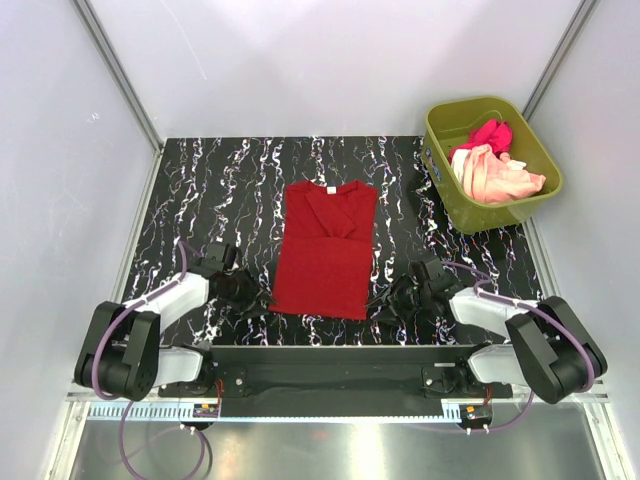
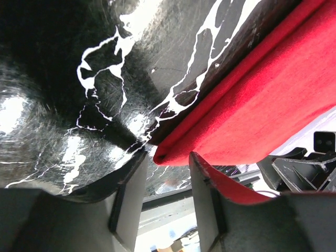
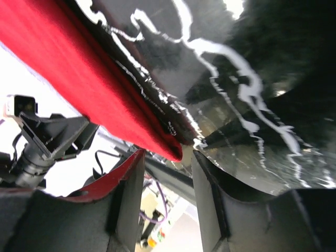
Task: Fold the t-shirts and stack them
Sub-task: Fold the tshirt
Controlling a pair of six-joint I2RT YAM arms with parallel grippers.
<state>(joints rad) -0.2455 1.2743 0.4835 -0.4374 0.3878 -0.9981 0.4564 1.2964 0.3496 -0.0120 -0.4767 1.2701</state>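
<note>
The deep red t-shirt lies flat in the middle of the black marbled table, sleeves folded in, collar at the far end. My left gripper is open at its near left hem corner. In the left wrist view that red corner sits just beyond the gap of the open left gripper. My right gripper is open at the near right hem corner. In the right wrist view the red edge ends just beyond the open right gripper. The magenta-pink shirt and the pale peach shirt lie bunched in the tub.
An olive-green plastic tub stands at the far right of the table. White walls with metal posts close in the table on three sides. The arm bases and a black rail run along the near edge.
</note>
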